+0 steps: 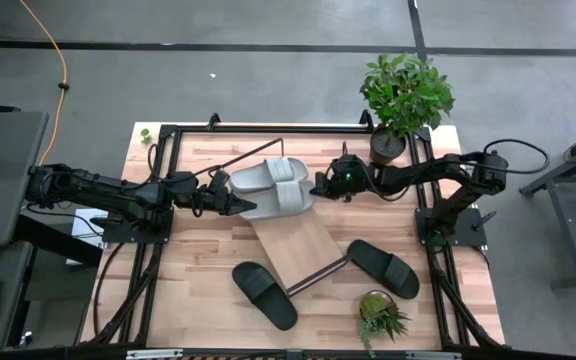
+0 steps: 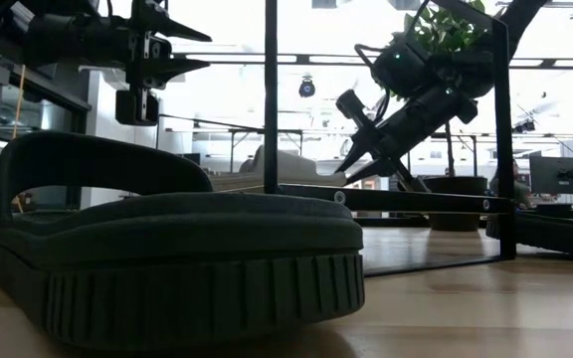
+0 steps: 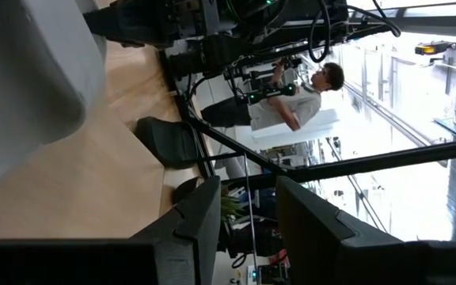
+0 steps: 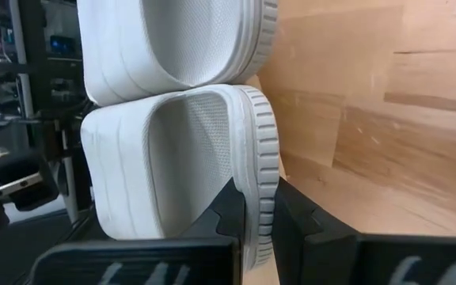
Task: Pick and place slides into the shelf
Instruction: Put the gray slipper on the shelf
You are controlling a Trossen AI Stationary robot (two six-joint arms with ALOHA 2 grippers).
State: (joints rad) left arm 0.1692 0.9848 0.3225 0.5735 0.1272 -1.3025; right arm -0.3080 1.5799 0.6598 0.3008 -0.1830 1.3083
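Note:
Two light grey slides (image 1: 273,186) lie side by side on the far end of the shelf (image 1: 303,240), a light-wood board lying slantwise on the table with black rod frames. Two black slides rest sole-down on the tabletop, one (image 1: 264,295) near the front and one (image 1: 383,267) to the right. My right gripper (image 1: 317,188) is at the grey pair's right end, shut on one slide. My left gripper (image 1: 234,201) is at the pair's left end, open, with nothing between its fingers (image 3: 204,218); a grey slide (image 3: 22,79) shows off to one side of them. My right gripper pinches a grey slide by the ribbed sole edge (image 4: 258,198) at its end toward the table's right. One finger (image 4: 228,218) is on the footbed side and the other (image 4: 295,218) on the underside. The fingers come from the table's right, slanting down. Whether that end is lifted I cannot tell.
A potted plant (image 1: 404,100) stands at the far right corner and a small plant (image 1: 380,315) near the front right. A black rod runs along the far side of the grey slides. In the low view a black slide (image 2: 167,249) fills the foreground. A person (image 3: 307,99) stands beyond the table.

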